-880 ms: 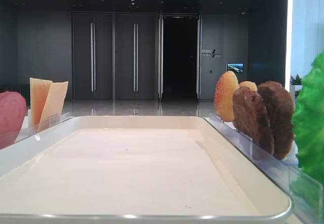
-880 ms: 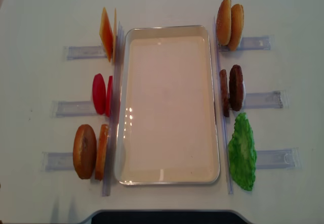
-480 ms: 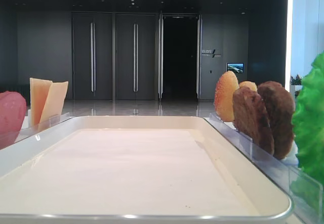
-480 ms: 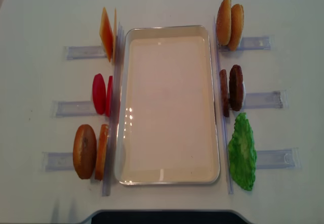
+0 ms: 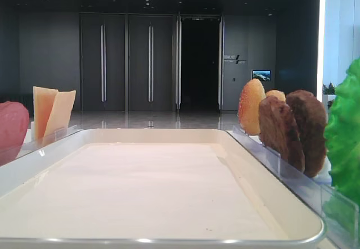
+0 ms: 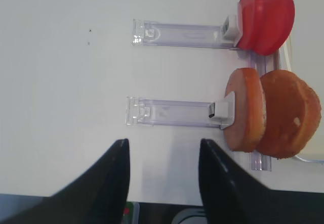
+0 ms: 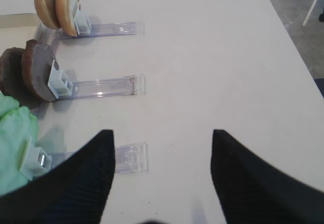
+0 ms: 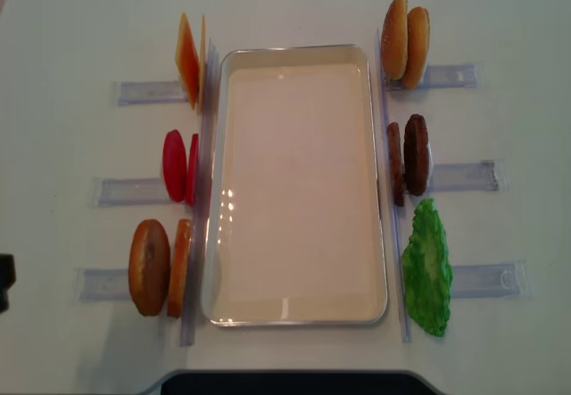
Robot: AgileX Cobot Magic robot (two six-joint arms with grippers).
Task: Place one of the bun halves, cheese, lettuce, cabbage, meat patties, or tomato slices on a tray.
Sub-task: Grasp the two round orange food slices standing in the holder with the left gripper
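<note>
Over the left side of the desk, left pincer has its jaws apart, nothing between them, hovering short of the bun halves and tomato slices. Right pincer spread wide, empty, near lettuce and meat patties. Tray mid-desk, bare; cheese at far-left corner.
</note>
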